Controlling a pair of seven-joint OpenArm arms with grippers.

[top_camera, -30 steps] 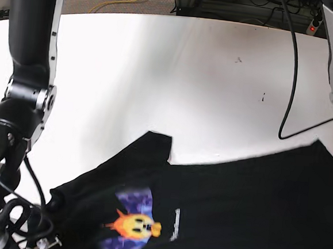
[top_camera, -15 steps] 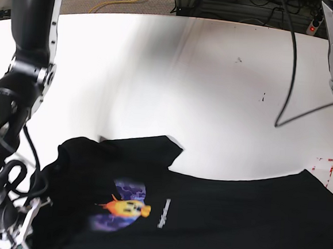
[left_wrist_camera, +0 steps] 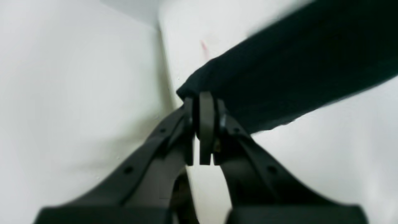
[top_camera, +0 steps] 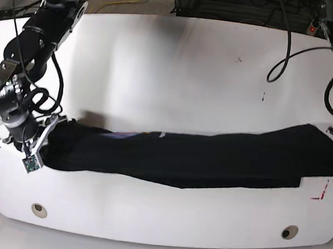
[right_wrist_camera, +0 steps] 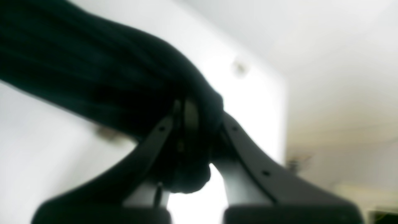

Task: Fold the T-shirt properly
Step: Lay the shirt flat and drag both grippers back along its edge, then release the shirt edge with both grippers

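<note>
1. The T-shirt (top_camera: 181,157) hangs stretched in a long dark band across the near half of the table (top_camera: 176,73), slung between my two pincers, one end at each side. Only a sliver of its print shows along the top edge near the middle.
2. My right pincer (right_wrist_camera: 199,124) is clamped on a bunched end of the cloth; folds spill over and between its jaws.
3. My left pincer (left_wrist_camera: 203,112) is pressed together on the other end, gripping just the tip of a corner.
4. Risks, as I judge them: the left grip is thin, so a hard pull or a quick swing could tug the corner free and drop that end.
5. The cloth sags unevenly in the middle; if I lay it down this way it may land creased or twisted, with the print hidden inside the fold.
6. The right end is a wad, not a flat edge, so the fold line there may come out crooked.
7. I see no containers on the table, only two round holes near its front edge.
</note>
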